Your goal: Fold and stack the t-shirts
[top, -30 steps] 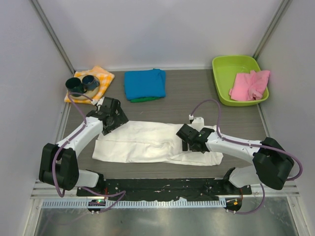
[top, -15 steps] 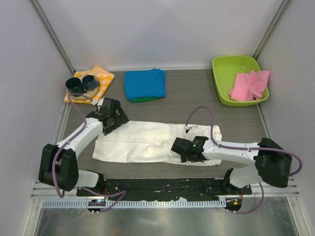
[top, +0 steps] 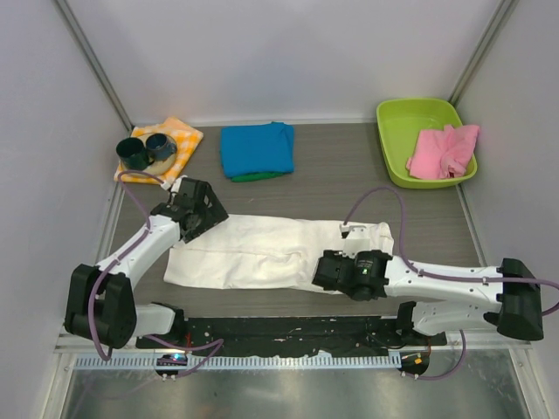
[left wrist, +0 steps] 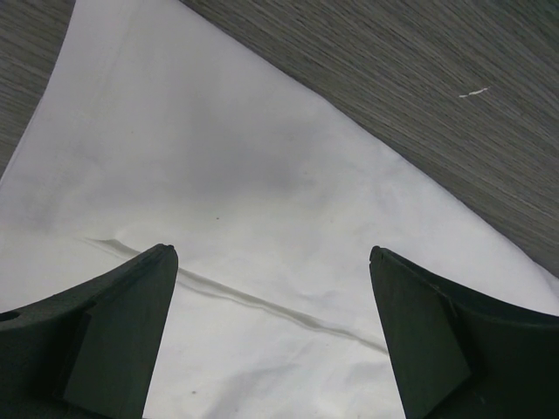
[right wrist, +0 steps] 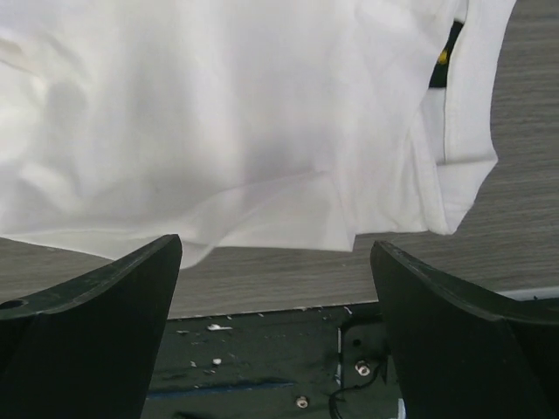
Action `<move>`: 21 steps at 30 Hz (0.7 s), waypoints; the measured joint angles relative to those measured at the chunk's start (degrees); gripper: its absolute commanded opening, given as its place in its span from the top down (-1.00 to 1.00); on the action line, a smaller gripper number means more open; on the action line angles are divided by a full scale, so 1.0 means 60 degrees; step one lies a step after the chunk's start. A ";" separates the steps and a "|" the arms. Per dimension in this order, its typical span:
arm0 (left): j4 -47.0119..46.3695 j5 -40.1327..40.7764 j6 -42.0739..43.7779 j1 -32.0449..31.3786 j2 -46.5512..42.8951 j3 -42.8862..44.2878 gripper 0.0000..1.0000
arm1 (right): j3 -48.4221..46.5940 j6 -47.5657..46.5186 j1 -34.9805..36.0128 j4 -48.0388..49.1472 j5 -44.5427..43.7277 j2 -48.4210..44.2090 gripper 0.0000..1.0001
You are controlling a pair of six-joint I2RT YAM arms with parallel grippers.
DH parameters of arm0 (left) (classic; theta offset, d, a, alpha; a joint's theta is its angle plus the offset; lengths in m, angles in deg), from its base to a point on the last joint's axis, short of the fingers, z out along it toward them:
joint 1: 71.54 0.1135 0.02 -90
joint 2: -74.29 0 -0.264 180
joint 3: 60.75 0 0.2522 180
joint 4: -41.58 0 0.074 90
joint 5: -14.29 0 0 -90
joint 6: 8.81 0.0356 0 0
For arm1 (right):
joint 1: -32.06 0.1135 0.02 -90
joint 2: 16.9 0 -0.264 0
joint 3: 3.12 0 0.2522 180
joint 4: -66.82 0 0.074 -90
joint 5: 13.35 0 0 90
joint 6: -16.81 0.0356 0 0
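The large white t-shirt (top: 262, 251) lies flat across the middle of the table; a small black and yellow patch shows at its right end. My left gripper (top: 212, 220) is open and empty over its far left corner. In the left wrist view (left wrist: 271, 251) the jaws stand wide apart above the white fabric (left wrist: 227, 166) and a thin crease. My right gripper (top: 320, 273) is open and empty at the shirt's near edge. In the right wrist view (right wrist: 275, 242) it sits over the shirt's hem (right wrist: 244, 113) and bare table. A folded turquoise-blue t-shirt (top: 256, 148) lies on a green one (top: 259, 176) at the back.
An orange-and-white checked cloth (top: 179, 144) with two dark cups (top: 133, 151) lies at the back left. A green bin (top: 403, 153) holding a pink cloth (top: 445, 148) stands at the back right. The black base plate (right wrist: 262, 349) runs along the near table edge.
My right gripper has moved nearer, to the shirt's near edge. The shirt's right end still lies about where it did. The left gripper has barely moved.
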 measured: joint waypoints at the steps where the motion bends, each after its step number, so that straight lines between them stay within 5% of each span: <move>1: -0.0011 -0.0011 0.0000 0.0000 -0.0033 0.0000 -0.93 | -0.0208 0.0058 0.0004 -0.0055 -0.0270 -0.0091 -0.93; 5: -0.0036 -0.0117 -0.0011 0.0000 -0.0124 -0.0011 -0.92 | -0.0987 -0.0066 -0.0401 0.0102 -0.1421 -0.0189 -1.00; 9: -0.0098 -0.0280 -0.0033 0.0000 -0.0382 -0.0186 -0.91 | -0.1228 -0.1126 -0.2459 0.1355 -0.1872 0.0080 -0.99; 14: -0.0106 -0.0390 -0.0040 0.0000 -0.0794 -0.0321 -0.93 | -0.0616 -0.2732 -0.4728 0.4073 -0.1330 0.0670 -0.99; 21: -0.0219 -0.0535 -0.0153 0.0000 -0.1308 -0.0692 -0.99 | -0.0306 -0.4003 -0.5621 0.7060 0.0135 0.2244 -0.99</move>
